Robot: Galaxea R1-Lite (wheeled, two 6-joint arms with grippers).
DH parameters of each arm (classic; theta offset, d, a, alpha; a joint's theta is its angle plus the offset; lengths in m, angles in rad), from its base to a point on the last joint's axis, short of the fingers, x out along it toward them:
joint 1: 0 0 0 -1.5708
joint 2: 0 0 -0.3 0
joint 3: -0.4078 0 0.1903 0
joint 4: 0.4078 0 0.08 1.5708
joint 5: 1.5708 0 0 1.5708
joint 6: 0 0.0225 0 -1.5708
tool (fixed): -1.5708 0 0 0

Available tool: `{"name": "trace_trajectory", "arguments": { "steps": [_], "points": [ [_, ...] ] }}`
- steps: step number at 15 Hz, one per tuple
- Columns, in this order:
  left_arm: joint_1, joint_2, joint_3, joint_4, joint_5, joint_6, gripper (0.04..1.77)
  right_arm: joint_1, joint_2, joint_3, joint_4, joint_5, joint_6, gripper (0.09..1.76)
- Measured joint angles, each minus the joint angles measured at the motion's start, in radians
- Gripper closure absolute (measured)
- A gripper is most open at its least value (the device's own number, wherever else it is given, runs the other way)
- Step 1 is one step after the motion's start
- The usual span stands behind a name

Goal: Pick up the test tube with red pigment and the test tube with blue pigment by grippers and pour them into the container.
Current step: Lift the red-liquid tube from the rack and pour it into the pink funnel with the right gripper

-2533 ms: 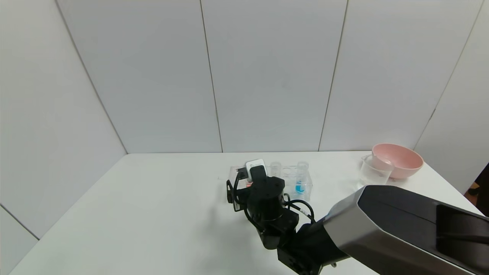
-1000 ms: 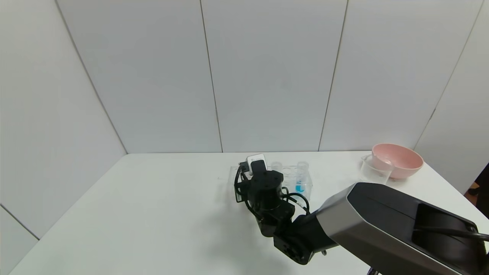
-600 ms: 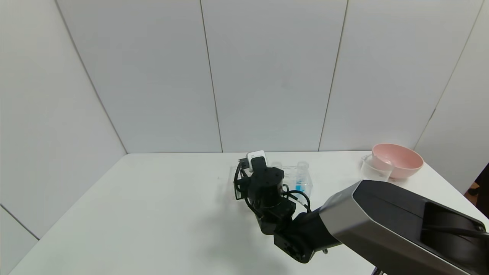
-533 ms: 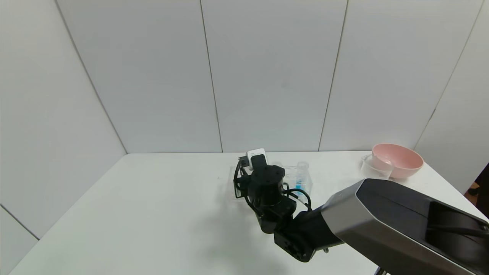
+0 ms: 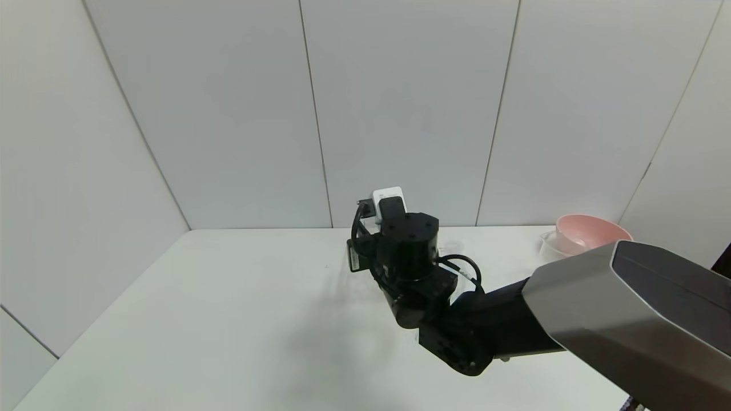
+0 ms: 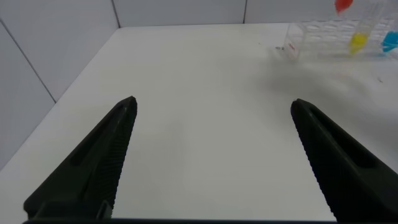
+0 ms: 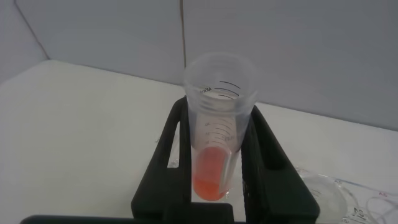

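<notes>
My right gripper (image 7: pixel 216 112) is shut on the test tube with red pigment (image 7: pixel 214 168), a clear tube held upright between the black fingers, well above the white table. In the head view the right wrist (image 5: pixel 406 251) hangs over the table's middle and hides the tube. The test tube with blue pigment (image 6: pixel 390 41) stands in the clear rack (image 6: pixel 311 36), seen far off in the left wrist view. The container (image 5: pixel 548 248), a clear beaker, stands at the back right, partly hidden by my right arm. My left gripper (image 6: pixel 212 102) is open and empty, well above bare table.
A yellow-liquid tube (image 6: pixel 357 41) stands in the rack beside the blue one. A pink bowl (image 5: pixel 588 231) sits just behind the beaker at the table's back right corner. My right forearm (image 5: pixel 628 308) crosses the front right of the table.
My right gripper has risen with the red tube, lifting it up out of the rack. The raised wrist now covers the rack in the head view.
</notes>
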Motion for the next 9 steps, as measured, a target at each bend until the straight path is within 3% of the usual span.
{"name": "trace_trajectory", "arguments": {
  "steps": [6,9],
  "points": [
    [0.0,0.0,0.0,0.0,0.0,0.0,0.05,0.0,-0.022,0.011,0.0,-0.001,-0.003,1.33],
    [0.0,0.0,0.0,0.0,0.0,0.0,0.05,0.0,-0.076,0.092,-0.005,0.019,-0.021,1.33]
  ]
}}
